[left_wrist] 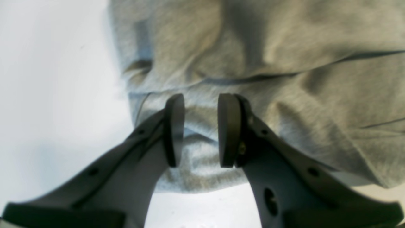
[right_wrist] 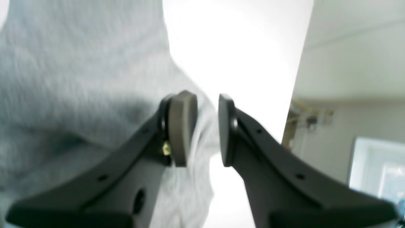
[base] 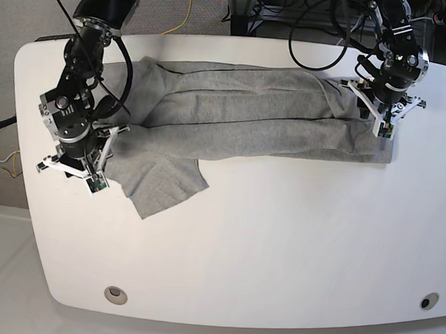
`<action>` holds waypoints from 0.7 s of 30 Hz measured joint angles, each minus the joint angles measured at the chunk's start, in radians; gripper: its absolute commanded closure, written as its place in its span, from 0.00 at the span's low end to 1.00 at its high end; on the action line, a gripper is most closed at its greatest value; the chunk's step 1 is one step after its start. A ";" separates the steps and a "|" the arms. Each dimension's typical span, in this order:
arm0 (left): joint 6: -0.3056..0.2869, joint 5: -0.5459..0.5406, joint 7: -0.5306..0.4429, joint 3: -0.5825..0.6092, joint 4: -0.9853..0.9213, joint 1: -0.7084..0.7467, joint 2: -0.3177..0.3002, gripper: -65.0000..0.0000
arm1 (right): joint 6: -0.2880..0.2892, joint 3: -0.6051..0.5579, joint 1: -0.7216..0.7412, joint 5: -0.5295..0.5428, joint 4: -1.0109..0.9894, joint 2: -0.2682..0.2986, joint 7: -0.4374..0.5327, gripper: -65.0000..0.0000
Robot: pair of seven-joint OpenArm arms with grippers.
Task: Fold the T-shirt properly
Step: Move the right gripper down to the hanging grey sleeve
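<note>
Gripping ends first, from the near-left corner of the large heather-grey knit cotton T-shirt [base: 240, 108]. There we are seeing the right gripper [base: 93, 182] pointing down at the shirt's edge, beside the flap that is hanging toward the front of the white rounded table [base: 279, 243]. In its wrist view the right gripper's [right_wrist: 207, 126] dark pads are standing a little apart with the cloth's edge running into the gap. We cannot tell whether they are pinching it.

Moving right along the T-shirt, we are looking at a long band lying across the far half of the table, creased lengthwise and loosely doubled over.

At the T-shirt's right end the left gripper [base: 384, 130] is hovering well above the corner. Close up, the left gripper [left_wrist: 201, 129] is standing clear above the fabric, its pads narrowly parted. Nothing is between them.

We are judging that each arm is to take one end so the band can be lifted and folded evenly.

No container is showing anywhere around the T-shirt.
</note>
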 measured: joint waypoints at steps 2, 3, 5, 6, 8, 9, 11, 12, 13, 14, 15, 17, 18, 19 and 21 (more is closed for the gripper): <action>0.002 0.005 0.001 -0.002 0.000 0.000 0.000 0.76 | 0.001 -0.030 0.026 0.000 -0.021 0.002 -0.020 0.74; 0.004 0.005 0.001 -0.002 0.000 0.001 0.000 0.76 | 0.000 -0.038 0.037 0.000 -0.031 0.000 -0.026 0.70; 0.004 0.005 0.001 -0.002 0.000 0.001 0.000 0.76 | 0.000 -0.053 0.058 0.000 -0.053 -0.001 -0.025 0.62; 0.004 0.004 0.000 -0.002 0.000 0.000 0.000 0.76 | 0.001 -0.059 0.066 0.002 -0.061 -0.001 -0.026 0.56; 0.004 0.004 0.000 -0.002 0.000 0.000 0.000 0.76 | 0.000 -0.065 0.083 0.004 -0.084 -0.002 -0.025 0.45; 0.004 0.004 0.000 -0.002 0.000 0.000 0.000 0.76 | 0.001 -0.066 0.092 0.003 -0.098 -0.001 -0.024 0.40; 0.004 0.004 0.001 -0.002 0.000 0.000 0.000 0.76 | 0.000 -0.069 0.107 0.003 -0.124 -0.001 -0.026 0.32; 0.004 0.004 0.001 -0.002 0.000 0.000 0.000 0.76 | 0.000 -0.077 0.116 -0.003 -0.141 0.000 -0.026 0.31; 0.004 0.004 0.000 -0.001 0.000 0.000 0.000 0.76 | 0.000 -0.084 0.123 -0.010 -0.154 0.001 -0.028 0.30; 0.004 0.004 0.000 -0.001 0.000 0.000 0.000 0.76 | -0.002 -0.094 0.132 -0.013 -0.169 0.002 -0.029 0.30; 0.004 0.004 0.000 -0.001 0.000 0.000 0.000 0.76 | -0.002 -0.105 0.142 -0.014 -0.187 0.001 -0.028 0.30; 0.004 0.004 0.001 -0.001 0.000 0.000 0.000 0.76 | -0.002 -0.123 0.159 -0.007 -0.219 -0.001 -0.014 0.30; 0.004 0.004 0.000 -0.001 0.000 0.000 0.000 0.76 | -0.003 -0.127 0.167 -0.002 -0.232 -0.002 -0.003 0.30; 0.004 0.004 0.000 -0.001 0.000 0.000 0.000 0.76 | 0.001 -0.133 0.176 0.007 -0.253 -0.004 0.024 0.30; 0.004 0.005 0.001 -0.001 0.000 0.000 0.000 0.76 | 0.002 -0.140 0.193 0.007 -0.289 -0.006 0.058 0.30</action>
